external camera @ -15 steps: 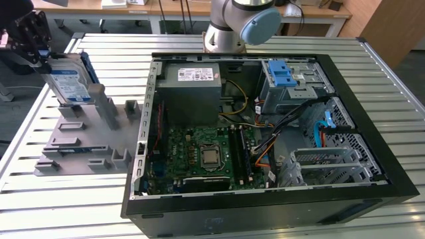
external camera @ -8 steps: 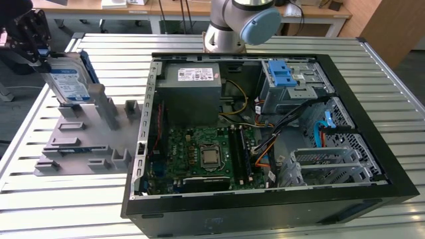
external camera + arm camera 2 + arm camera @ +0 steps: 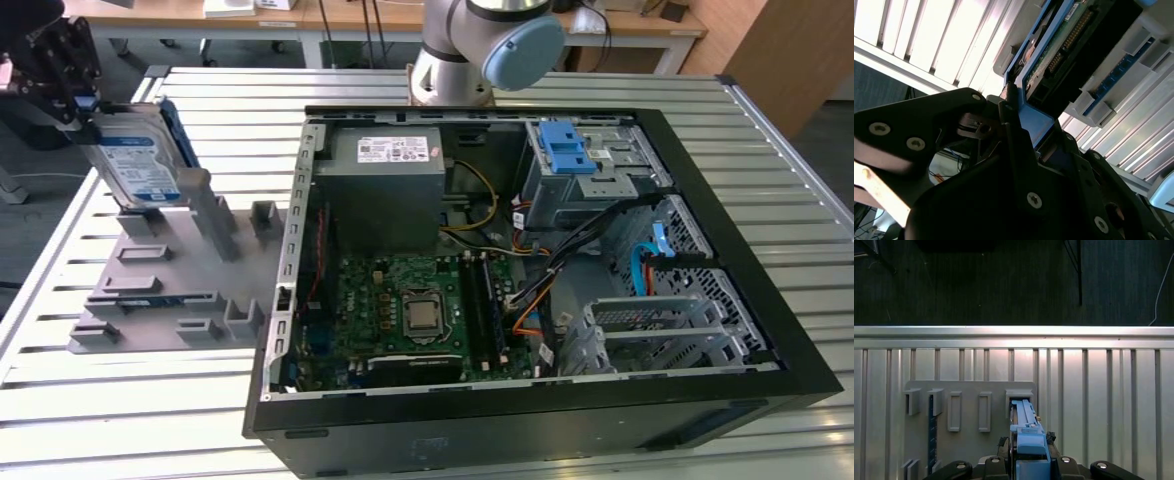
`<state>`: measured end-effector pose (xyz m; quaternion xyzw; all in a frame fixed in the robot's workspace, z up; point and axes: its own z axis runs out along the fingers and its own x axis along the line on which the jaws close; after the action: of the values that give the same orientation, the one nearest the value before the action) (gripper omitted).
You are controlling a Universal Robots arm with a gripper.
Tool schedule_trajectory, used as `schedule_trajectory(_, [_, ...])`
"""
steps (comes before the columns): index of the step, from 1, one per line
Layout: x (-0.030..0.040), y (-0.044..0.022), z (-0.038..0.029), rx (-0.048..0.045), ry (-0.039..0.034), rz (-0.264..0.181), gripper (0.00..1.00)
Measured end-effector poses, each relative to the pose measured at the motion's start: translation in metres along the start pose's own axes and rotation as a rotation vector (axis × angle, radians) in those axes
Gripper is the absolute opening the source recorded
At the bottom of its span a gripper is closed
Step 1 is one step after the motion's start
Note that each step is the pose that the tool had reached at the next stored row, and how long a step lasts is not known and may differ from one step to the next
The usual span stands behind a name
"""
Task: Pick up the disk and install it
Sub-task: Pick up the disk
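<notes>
The disk (image 3: pixel 134 160) is a silver hard drive with a white-and-blue label and a blue carrier frame. It stands upright on edge at the exterior view's upper left. My gripper (image 3: pixel 70 95) is shut on its top end, clamping the blue frame. The disk's lower edge is at the end slot of the grey holder block (image 3: pixel 174 290); whether it still sits in the slot I cannot tell. In the first wrist view the disk (image 3: pixel 1026 432) runs edge-on from the gripper (image 3: pixel 1029 462) toward that slot. The second wrist view shows the black fingers (image 3: pixel 1009 125) pressed on the blue frame of the disk (image 3: pixel 1054 50).
An open black computer case (image 3: pixel 467 425) lies on the slatted metal table (image 3: pixel 134 420), right of the holder block. Inside are a grey power supply (image 3: pixel 387 180), a motherboard (image 3: pixel 407 310) and a grey drive cage with a blue latch (image 3: pixel 581 160). The arm's base (image 3: pixel 481 50) stands behind the case.
</notes>
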<state>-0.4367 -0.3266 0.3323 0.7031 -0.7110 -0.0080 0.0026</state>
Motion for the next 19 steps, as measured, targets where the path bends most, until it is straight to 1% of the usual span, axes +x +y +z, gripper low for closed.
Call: schedule_trajectory(19, [-0.0007, 0.0001, -0.0082, 0.0001, 0.0019, 0.0, 0.36])
